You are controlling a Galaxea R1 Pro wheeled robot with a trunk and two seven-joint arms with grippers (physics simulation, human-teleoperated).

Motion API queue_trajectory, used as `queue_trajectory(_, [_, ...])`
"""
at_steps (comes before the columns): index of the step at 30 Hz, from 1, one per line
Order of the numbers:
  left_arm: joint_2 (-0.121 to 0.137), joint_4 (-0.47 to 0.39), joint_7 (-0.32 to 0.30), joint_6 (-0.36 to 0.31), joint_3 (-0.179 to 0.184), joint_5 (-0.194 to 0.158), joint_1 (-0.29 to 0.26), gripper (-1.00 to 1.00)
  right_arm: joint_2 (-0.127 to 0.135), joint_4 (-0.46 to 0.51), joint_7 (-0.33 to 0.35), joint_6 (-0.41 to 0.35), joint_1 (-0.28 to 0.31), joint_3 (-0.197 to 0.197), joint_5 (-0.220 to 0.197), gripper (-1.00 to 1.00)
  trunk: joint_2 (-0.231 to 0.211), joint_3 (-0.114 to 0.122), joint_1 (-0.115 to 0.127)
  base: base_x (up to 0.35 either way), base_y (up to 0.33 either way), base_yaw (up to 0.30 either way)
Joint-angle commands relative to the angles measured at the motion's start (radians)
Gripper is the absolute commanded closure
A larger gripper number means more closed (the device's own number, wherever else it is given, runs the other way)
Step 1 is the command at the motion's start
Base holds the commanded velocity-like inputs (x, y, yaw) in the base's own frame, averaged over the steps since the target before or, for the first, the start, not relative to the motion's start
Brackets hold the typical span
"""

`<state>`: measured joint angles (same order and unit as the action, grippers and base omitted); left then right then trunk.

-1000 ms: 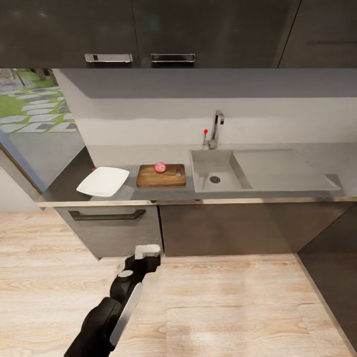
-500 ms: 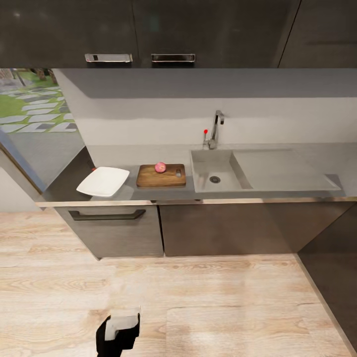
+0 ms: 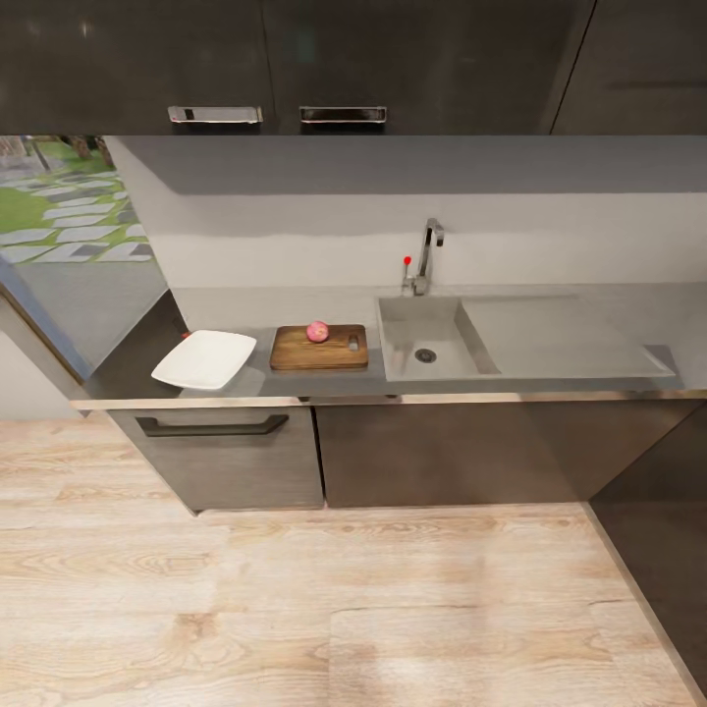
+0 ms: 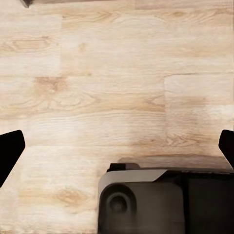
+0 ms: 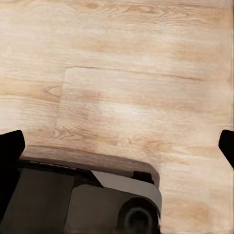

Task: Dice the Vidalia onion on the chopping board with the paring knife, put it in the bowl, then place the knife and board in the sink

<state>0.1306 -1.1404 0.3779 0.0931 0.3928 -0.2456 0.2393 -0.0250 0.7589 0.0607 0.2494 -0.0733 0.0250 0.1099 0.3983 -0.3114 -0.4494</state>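
Withdrawn, left tool (image 4: 117, 146) faces floor, seemingly far from onion (image 3: 317, 331).

Countertop (image 3: 550, 388): bowl (image 3: 205, 358) at left end; chopping board (image 3: 319, 348) just right of bowl, apart from it; onion (image 3: 317, 331) on board, toward its rear; sink (image 3: 409, 339) just right of board, drainboard wing further right; tap (image 3: 427, 257) behind basin. Floor (image 3: 393, 609) before the cabinets.
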Motion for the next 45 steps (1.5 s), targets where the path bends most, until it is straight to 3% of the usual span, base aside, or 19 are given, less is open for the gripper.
queue_trajectory(1, [-0.001,0.023,0.006,0.006,0.004,-0.01,0.0,-1.0,0.009,-0.034,-0.005,0.002,0.0,-0.002,0.01,-1.0,0.002,-0.001,-0.001,0.0,0.0,0.0])
queue_trajectory(5, [-0.008,0.082,0.004,0.006,0.004,-0.012,0.0,-1.0,0.026,-0.152,-0.02,0.001,0.0,-0.002,0.01,-1.0,0.002,-0.001,-0.001,0.0,0.0,0.0])
queue_trajectory(15, [-0.012,0.134,0.004,0.005,0.003,-0.012,0.0,-1.0,0.019,-0.345,-0.021,0.0,0.0,0.002,0.007,-1.0,0.002,-0.001,-0.001,0.0,0.0,0.0])
queue_trajectory(45, [-0.026,0.171,0.004,0.005,0.003,-0.012,0.0,-1.0,0.019,-0.369,-0.021,-0.001,0.0,0.001,0.007,-1.0,0.002,-0.001,-0.001,0.0,0.0,0.0])
